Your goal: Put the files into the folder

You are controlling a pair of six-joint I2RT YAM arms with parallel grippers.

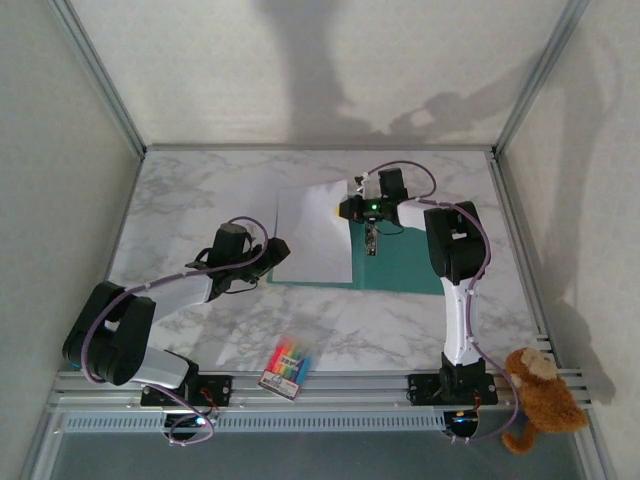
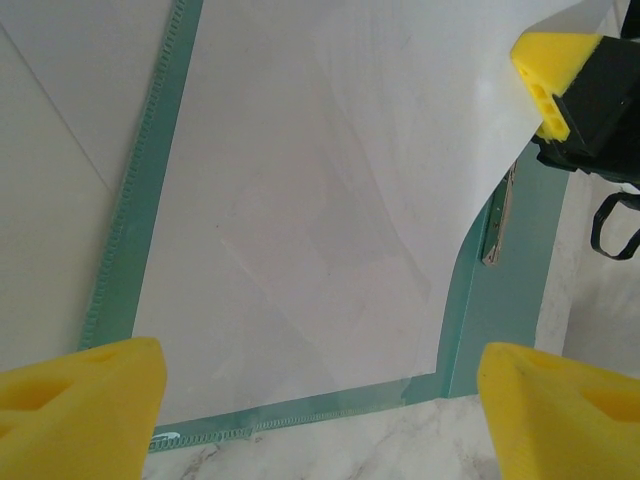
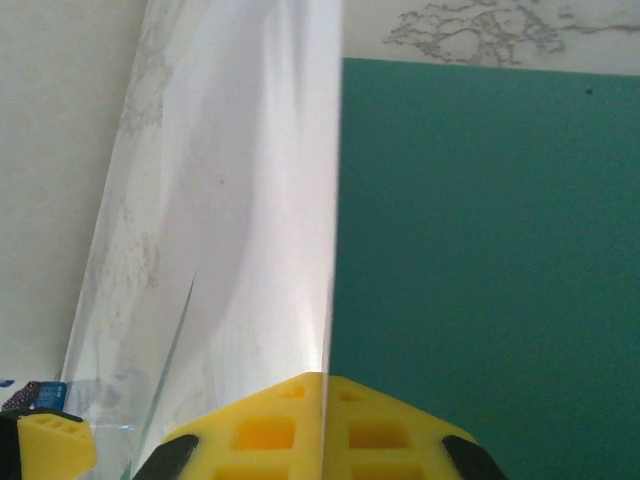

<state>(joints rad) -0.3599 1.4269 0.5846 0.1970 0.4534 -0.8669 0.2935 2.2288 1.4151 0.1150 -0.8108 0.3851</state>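
Observation:
The teal folder [image 1: 405, 262] lies open on the marble table, its metal clip [image 2: 497, 225] along the spine. A white sheet of the files [image 1: 312, 232] covers the folder's left half [image 2: 300, 250], and its right edge curls upward. My right gripper [image 1: 352, 208] is shut on that raised edge, the paper pinched between the yellow jaws [image 3: 322, 385] with the bare teal cover [image 3: 480, 250] beyond. My left gripper [image 1: 277, 250] hovers open at the folder's near left corner. Its yellow fingertips [image 2: 90, 400] stand wide apart above the folder's near edge [image 2: 320, 400], touching nothing.
A packet of coloured pens [image 1: 288, 365] lies near the front edge between the arm bases. A brown plush monkey [image 1: 540, 395] sits at the front right corner. Pale walls and metal frame posts [image 1: 100, 75] enclose the table on three sides.

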